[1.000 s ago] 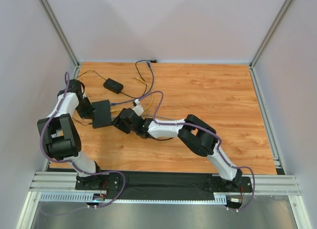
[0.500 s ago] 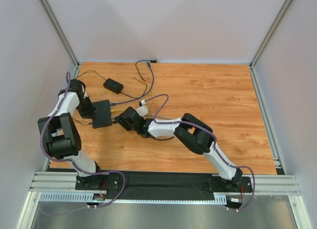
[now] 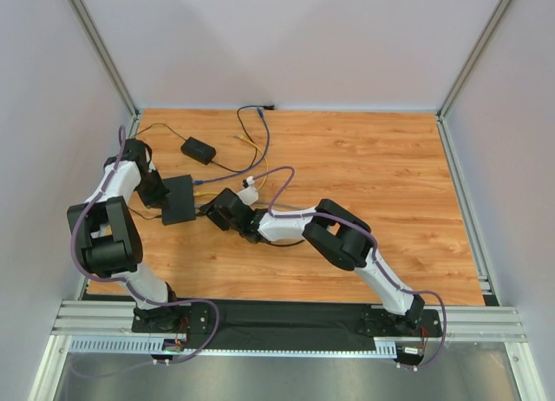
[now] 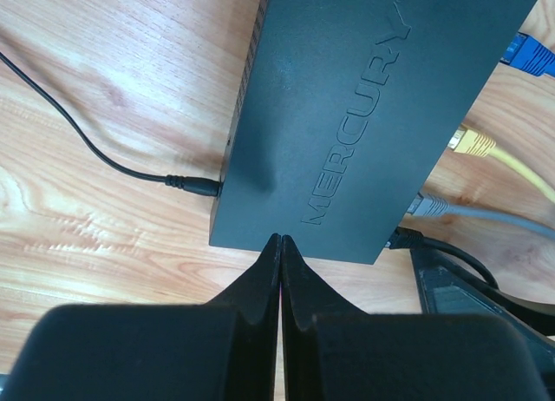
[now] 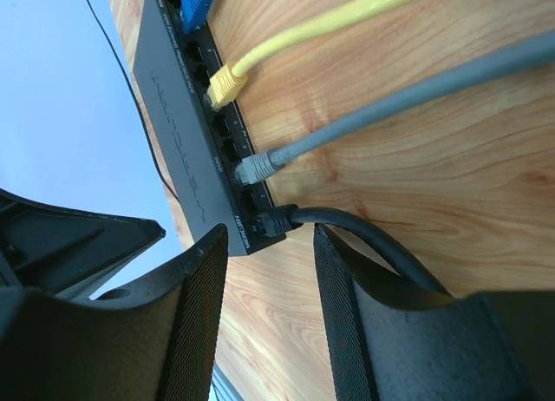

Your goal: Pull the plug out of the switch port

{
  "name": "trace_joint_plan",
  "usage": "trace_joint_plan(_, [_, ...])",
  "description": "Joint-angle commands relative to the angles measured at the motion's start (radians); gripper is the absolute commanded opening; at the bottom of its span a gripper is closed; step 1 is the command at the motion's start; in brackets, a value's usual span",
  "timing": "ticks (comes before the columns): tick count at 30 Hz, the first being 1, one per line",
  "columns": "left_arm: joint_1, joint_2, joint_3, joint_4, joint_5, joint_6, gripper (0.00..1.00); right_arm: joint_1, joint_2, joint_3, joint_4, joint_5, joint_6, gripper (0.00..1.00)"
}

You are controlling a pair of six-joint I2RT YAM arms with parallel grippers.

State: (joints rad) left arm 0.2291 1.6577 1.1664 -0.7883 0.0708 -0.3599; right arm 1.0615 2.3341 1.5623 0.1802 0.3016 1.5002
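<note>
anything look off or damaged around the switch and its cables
Nothing stands out. The switch lies flat on the table, with the blue plug, yellow plug, grey plug and black plug all sitting in its ports and no visible damage. The shut left claw is at its edge; the open right claw sits by the black plug.

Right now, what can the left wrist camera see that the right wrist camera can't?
Only the left wrist view shows the thin cord's plug going into the side of the switch. Only the right wrist view shows the row of sockets and both fingers of the open right gripper. Both show the switch, the blue plug, yellow plug, grey plug and black plug.
</note>
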Motion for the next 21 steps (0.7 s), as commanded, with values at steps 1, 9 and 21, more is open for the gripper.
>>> trace_joint_plan(1, [-0.005,0.01,0.036,-0.003,0.012,0.013,0.0,0.014,0.01,0.024,0.018,0.021,0.002,0.47])
trace_joint_plan(9, [-0.004,0.008,0.035,-0.002,0.012,0.013,0.0,0.02,0.047,0.045,0.019,-0.018,0.008,0.46])
trace_joint_plan(21, [-0.008,0.016,0.03,-0.002,0.007,0.012,0.0,0.022,0.087,0.081,-0.005,-0.001,0.02,0.4])
